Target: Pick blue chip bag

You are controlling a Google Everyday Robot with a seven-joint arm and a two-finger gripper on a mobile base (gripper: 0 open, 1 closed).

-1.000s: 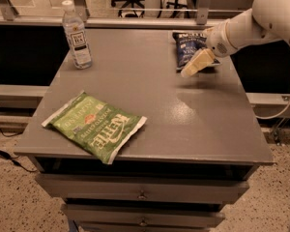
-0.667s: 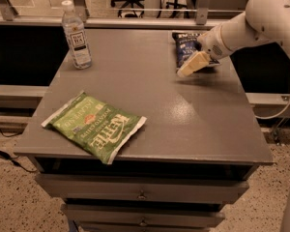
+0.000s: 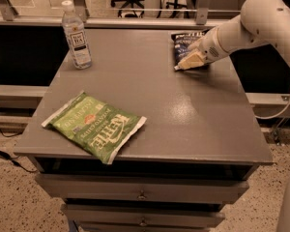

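Observation:
The blue chip bag point(image 3: 184, 46) is a small dark navy crinkly bag with white lettering, lying flat at the far right of the grey table point(image 3: 150, 105). My gripper point(image 3: 188, 62) comes in from the right on a white arm and rests low over the bag's near edge, covering part of it. Its pale fingers point left and down toward the tabletop at the bag.
A larger green Kettle bag point(image 3: 94, 125) lies at the front left of the table. A clear water bottle point(image 3: 76, 36) stands upright at the far left. Drawers sit below the table's front edge point(image 3: 140, 156). A rail runs behind the table.
My arm has shifted slightly, with the gripper staying low at the blue chip bag. The bag has shifted slightly; the green bag and the bottle have not moved.

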